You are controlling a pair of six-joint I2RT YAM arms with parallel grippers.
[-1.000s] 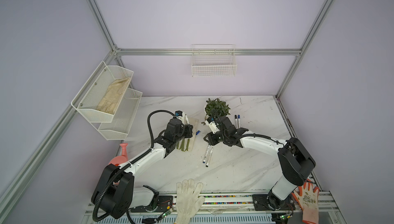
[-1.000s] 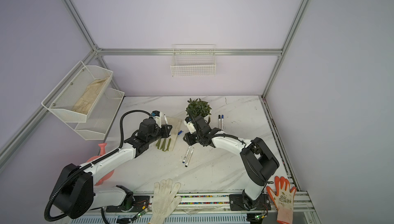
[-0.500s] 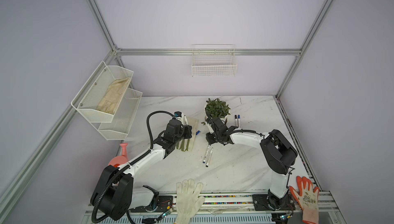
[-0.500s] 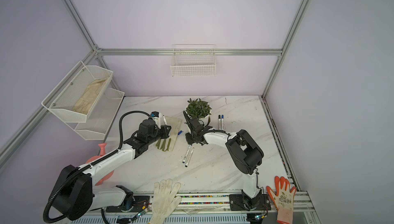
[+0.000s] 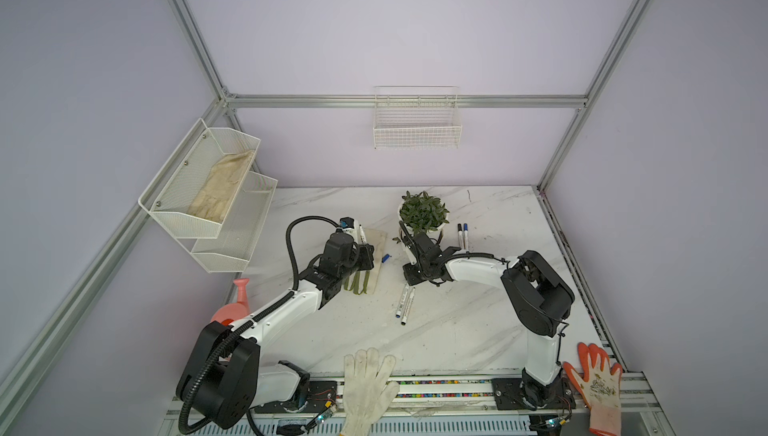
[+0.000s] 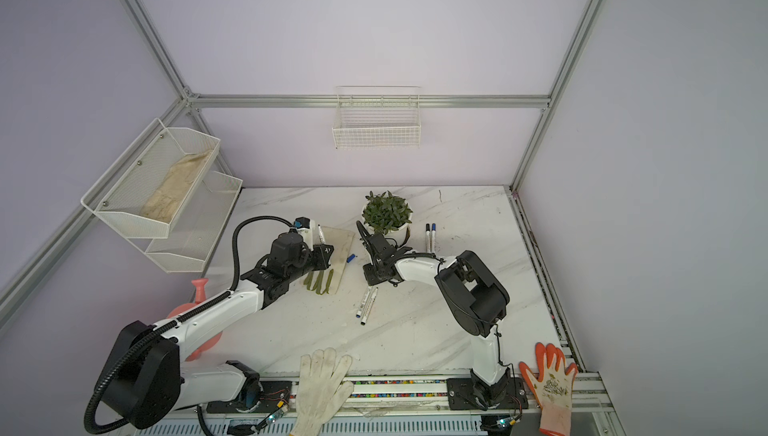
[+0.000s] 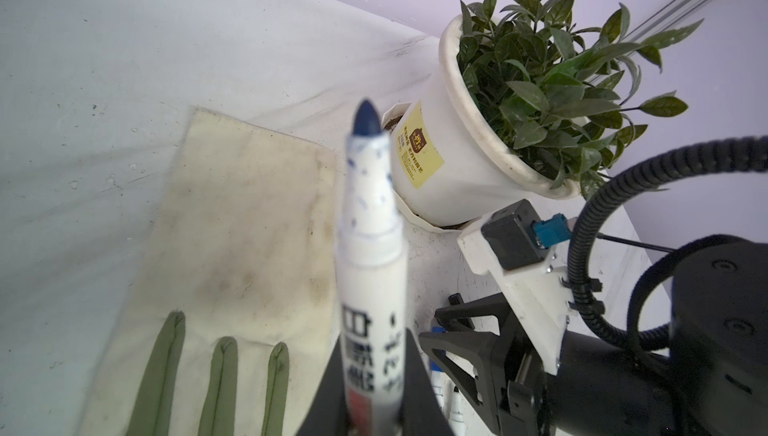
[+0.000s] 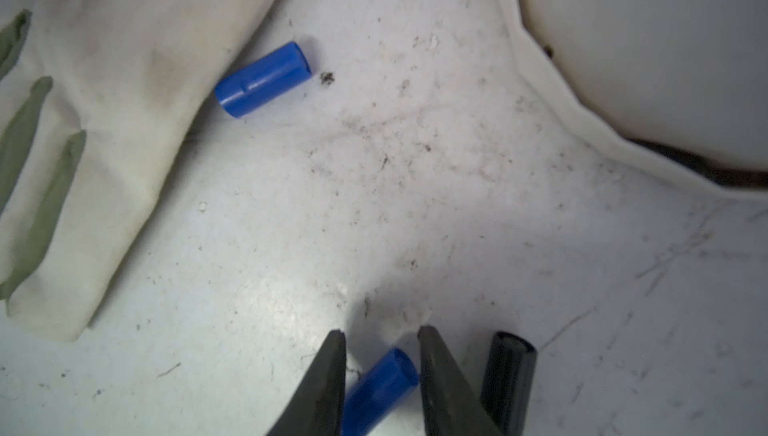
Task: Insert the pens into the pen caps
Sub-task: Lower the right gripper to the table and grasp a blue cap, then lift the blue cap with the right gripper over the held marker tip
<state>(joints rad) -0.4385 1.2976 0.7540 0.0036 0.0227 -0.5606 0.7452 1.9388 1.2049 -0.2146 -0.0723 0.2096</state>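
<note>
My left gripper (image 7: 374,351) is shut on a white pen (image 7: 372,247) whose bare blue tip points up; both top views show that pen (image 5: 362,234) above the left gripper (image 5: 368,257). My right gripper (image 8: 381,332) is down at the table, its fingers part open around a blue pen cap (image 8: 380,388); in a top view the right gripper (image 5: 409,277) is near the plant. A black pen cap (image 8: 508,376) lies just outside one finger. Another blue cap (image 8: 262,79) rests by the glove's edge. Two uncapped pens (image 5: 405,303) lie side by side on the table. Two capped pens (image 5: 462,235) lie beside the plant.
A cream glove with olive-green strips (image 5: 365,278) lies under the left gripper. The potted plant (image 5: 424,214) stands right behind the right gripper. A white glove (image 5: 368,380) and an orange glove (image 5: 598,384) lie at the front edge, a pink watering can (image 5: 235,309) at the left.
The right arm's elbow has swung in from the right and its gripper has come down around the blue cap, the jaws narrowing a little. The left arm has stayed still with its pen.
</note>
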